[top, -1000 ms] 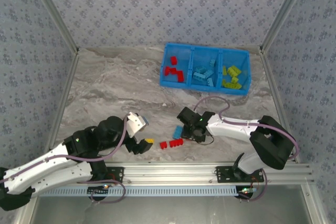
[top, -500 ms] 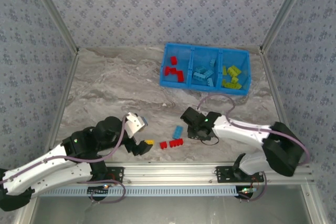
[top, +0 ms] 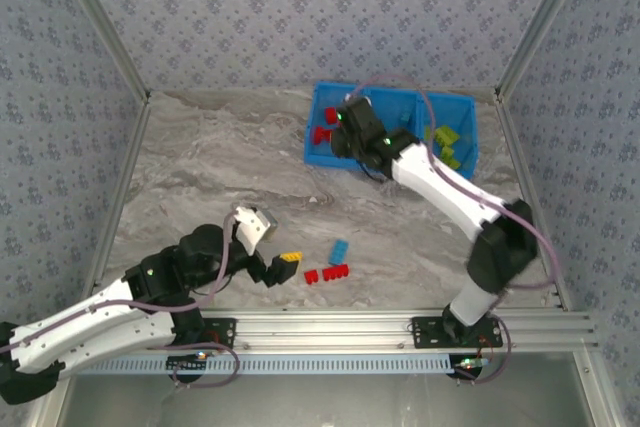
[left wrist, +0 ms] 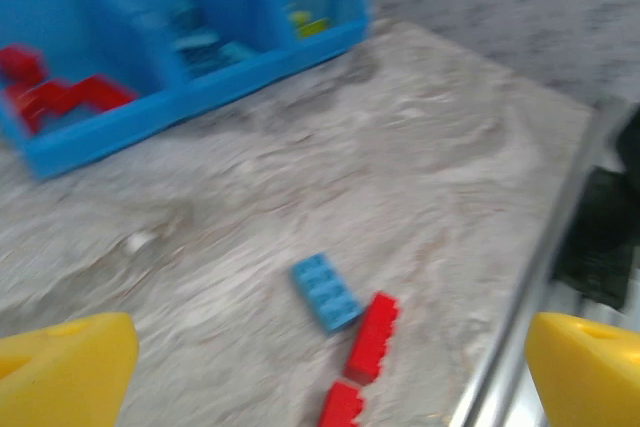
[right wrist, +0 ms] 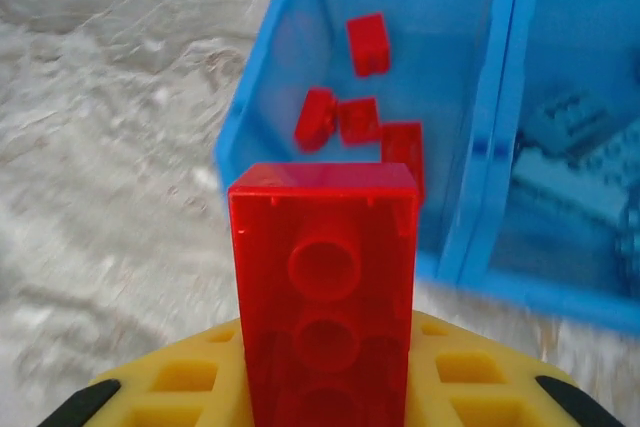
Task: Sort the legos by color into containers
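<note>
Overhead, grey marbled table (top: 220,167), patterned walls (top: 300,17); right gripper (top: 343,134) clamps a red brick (right wrist: 325,277), left gripper (top: 279,268) spread wide.

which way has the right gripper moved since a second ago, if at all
Yes. The right gripper has swung from the loose bricks up to the blue tray, over its left compartment, shut on a red brick.

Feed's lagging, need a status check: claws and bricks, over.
Left claw open, empty. Right claw shut on red brick at tray, red-compartment side. Blue brick and red bricks loose on table. Nothing blocking the drop.
</note>
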`<act>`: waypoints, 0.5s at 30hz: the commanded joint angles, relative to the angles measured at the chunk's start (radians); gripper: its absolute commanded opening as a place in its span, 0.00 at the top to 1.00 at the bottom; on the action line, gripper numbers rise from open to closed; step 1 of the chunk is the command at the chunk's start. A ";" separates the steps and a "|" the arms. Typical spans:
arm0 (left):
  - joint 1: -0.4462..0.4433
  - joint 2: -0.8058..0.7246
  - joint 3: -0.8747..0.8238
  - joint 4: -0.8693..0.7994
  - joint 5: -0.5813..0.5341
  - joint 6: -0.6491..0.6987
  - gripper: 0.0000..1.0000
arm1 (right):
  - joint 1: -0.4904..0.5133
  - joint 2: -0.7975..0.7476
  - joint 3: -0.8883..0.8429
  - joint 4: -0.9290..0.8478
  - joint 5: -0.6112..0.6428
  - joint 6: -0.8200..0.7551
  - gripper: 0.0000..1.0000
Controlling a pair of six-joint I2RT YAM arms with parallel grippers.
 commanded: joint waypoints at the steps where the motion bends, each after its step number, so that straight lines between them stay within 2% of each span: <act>1: -0.004 0.007 0.047 -0.147 -0.253 -0.153 0.01 | -0.048 0.196 0.170 -0.030 -0.007 -0.093 0.68; 4: -0.004 -0.019 0.027 -0.195 -0.320 -0.252 0.01 | -0.075 0.352 0.342 -0.079 0.011 -0.113 0.66; 8: -0.004 -0.067 -0.004 -0.206 -0.329 -0.304 0.01 | -0.092 0.472 0.513 -0.158 0.009 -0.137 0.55; 12: -0.004 -0.080 -0.003 -0.223 -0.354 -0.314 0.01 | -0.095 0.471 0.566 -0.196 0.006 -0.152 0.44; 15: -0.003 -0.060 0.005 -0.219 -0.367 -0.326 0.01 | -0.099 0.424 0.558 -0.226 0.009 -0.152 0.44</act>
